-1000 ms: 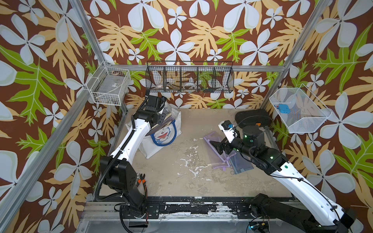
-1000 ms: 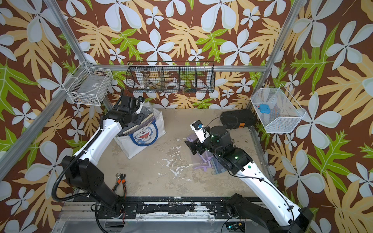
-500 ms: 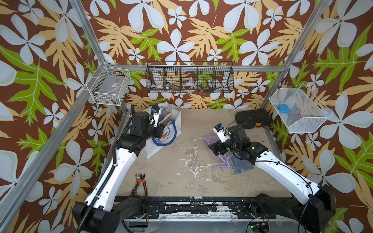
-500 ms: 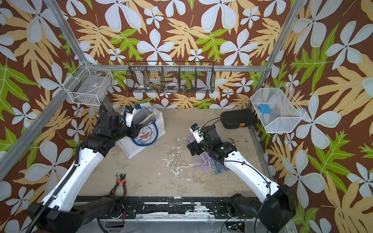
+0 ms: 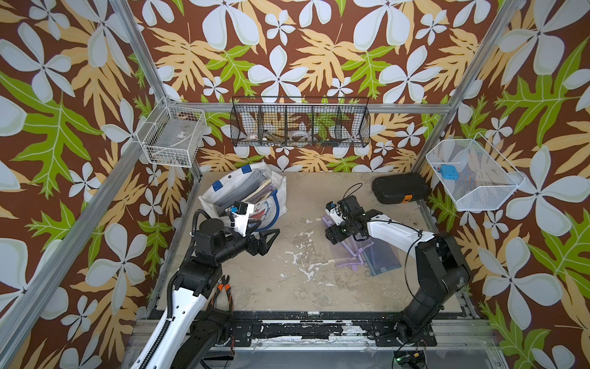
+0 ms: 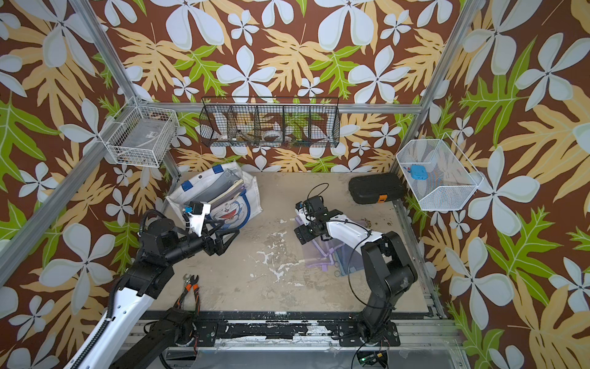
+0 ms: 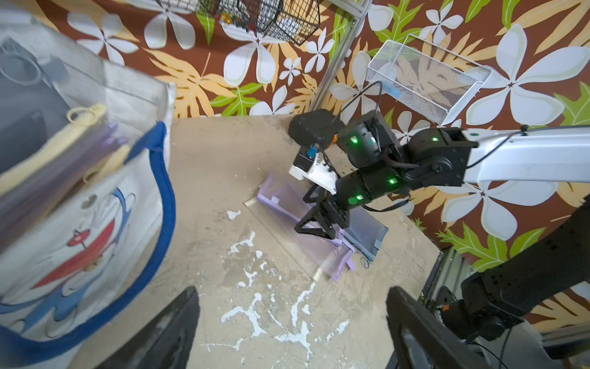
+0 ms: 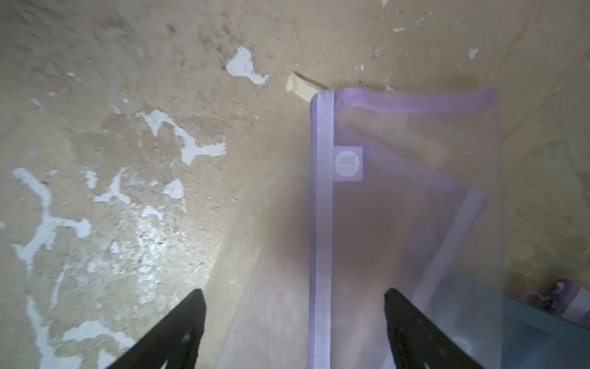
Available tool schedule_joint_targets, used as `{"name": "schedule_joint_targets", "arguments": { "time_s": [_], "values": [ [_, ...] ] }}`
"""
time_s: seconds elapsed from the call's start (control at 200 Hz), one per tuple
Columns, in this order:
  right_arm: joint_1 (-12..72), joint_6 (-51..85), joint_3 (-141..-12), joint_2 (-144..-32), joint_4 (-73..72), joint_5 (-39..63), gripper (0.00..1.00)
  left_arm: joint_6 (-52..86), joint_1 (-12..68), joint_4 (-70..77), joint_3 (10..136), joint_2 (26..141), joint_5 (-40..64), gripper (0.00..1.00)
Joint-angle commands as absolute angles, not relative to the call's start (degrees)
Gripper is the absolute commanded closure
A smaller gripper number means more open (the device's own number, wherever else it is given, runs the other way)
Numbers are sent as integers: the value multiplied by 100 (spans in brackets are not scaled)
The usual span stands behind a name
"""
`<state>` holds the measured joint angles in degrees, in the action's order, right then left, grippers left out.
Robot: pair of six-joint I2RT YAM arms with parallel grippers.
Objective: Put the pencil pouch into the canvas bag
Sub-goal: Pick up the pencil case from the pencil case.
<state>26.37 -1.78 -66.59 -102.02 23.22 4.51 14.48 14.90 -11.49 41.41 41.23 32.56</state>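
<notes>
While the worn surface (image 5: 303, 287) is carrying everything, the bag (image 5: 210, 196) is slumping open at its back left corner, already holding flat folders (image 5: 242, 188). The pouch (image 5: 346, 252) is lying flat well apart from it, right of centre, partly overlapping a blue pouch (image 5: 383, 262). In both top views its long axis is running diagonally. The end with the label (image 8: 348, 163) is pointing toward the back and centre, and the end with what seems to be a purple pull cord (image 7: 348, 263) is pointing toward the robot's front right. Being thin see-through mesh, it is looking light and limp, likely sagging and folding once lifted. With little to catch on its flat face, the stitched band (image 8: 321, 223) along its edge is offering the firmest hold. The pouch beneath is risking coming up with it. The right gripper (image 8: 293, 290) is hanging over that band with its fingers (image 8: 178, 326) standing wide on either side, gripping nothing; whether they are touching the mesh I cannot tell. The left gripper (image 7: 290, 290) is hovering just in front of the bag, fingers wide and empty.
</notes>
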Motion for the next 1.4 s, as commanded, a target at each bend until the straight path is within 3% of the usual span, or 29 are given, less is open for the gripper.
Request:
{"name": "schedule_joint_targets", "arguments": {
  "time_s": [0.0,0.215,0.47,0.651,1.016,1.296,1.396],
  "values": [
    [2656,-218,-6836,-10543,2309,176,20,1908,1502,-456,3943,4070,3754,7],
    [2659,-29,-7199,-10963,2285,92,29,2169,1503,-59,3725,4087,3969,8],
    [2681,-23,-7050,-10487,2355,-60,31,2382,1529,392,3544,4305,4126,8],
    [2685,-198,-7145,-10873,2435,-219,34,2595,1545,706,3494,4368,4209,8],
    [2681,-70,-7112,-11197,2178,-33,56,2740,1600,797,3449,4385,4148,8],
    [2672,-117,-6928,-11329,2075,-55,80,2850,1605,932,3411,4403,4166,9],
    [2672,-118,-6878,-11232,2057,13,94,2912,1608,970,3378,4387,4166,9]
  ]
}}
